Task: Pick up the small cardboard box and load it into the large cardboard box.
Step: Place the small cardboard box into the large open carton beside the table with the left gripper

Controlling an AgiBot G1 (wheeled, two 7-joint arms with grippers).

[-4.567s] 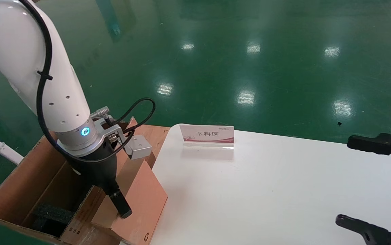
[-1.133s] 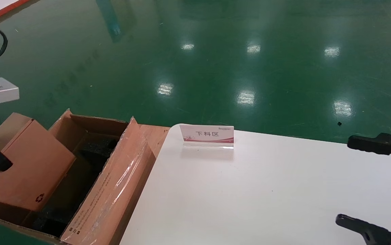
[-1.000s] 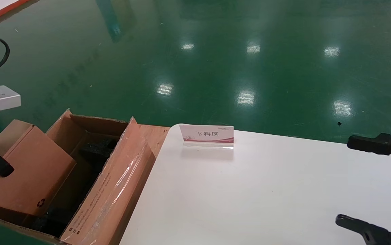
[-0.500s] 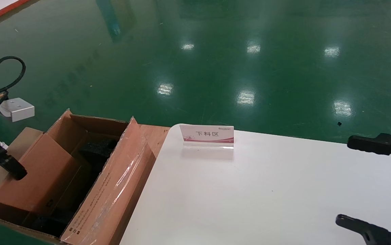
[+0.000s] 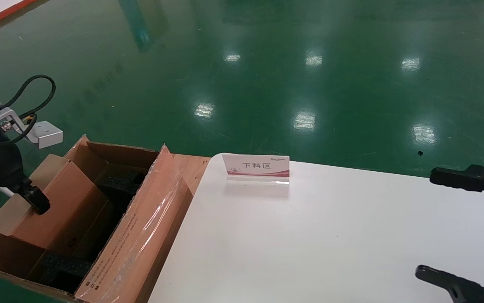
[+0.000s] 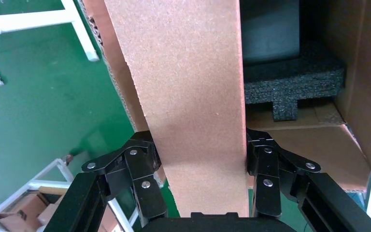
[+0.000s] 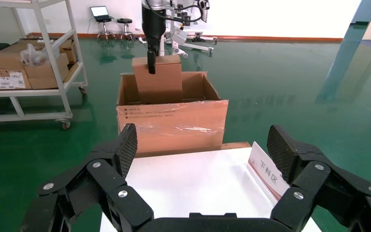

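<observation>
The small cardboard box (image 5: 61, 206) hangs tilted, its lower end sunk into the large cardboard box (image 5: 141, 235), which stands on a wooden support left of the white table. My left gripper (image 5: 35, 201) is shut on the small box's upper end; in the left wrist view both fingers press the sides of the small cardboard box (image 6: 188, 96). The right wrist view shows the small cardboard box (image 7: 158, 79) standing upright in the large cardboard box (image 7: 174, 123), about half above its rim. Black foam blocks (image 6: 290, 79) lie inside the carton. My right gripper (image 7: 200, 140) is open over the table's right side.
A white table (image 5: 330, 244) carries a small upright sign (image 5: 256, 165) near its far edge. The carton's taped, printed flap (image 5: 136, 240) stands up against the table's left edge. White frame tubes (image 6: 77, 29) and a shelf cart with boxes (image 7: 24, 67) stand on the green floor beyond the carton.
My left gripper has carried the small box from the carton's right side leftward and into the opening; its recycling mark has sunk below the rim. The right arm has stayed still.
</observation>
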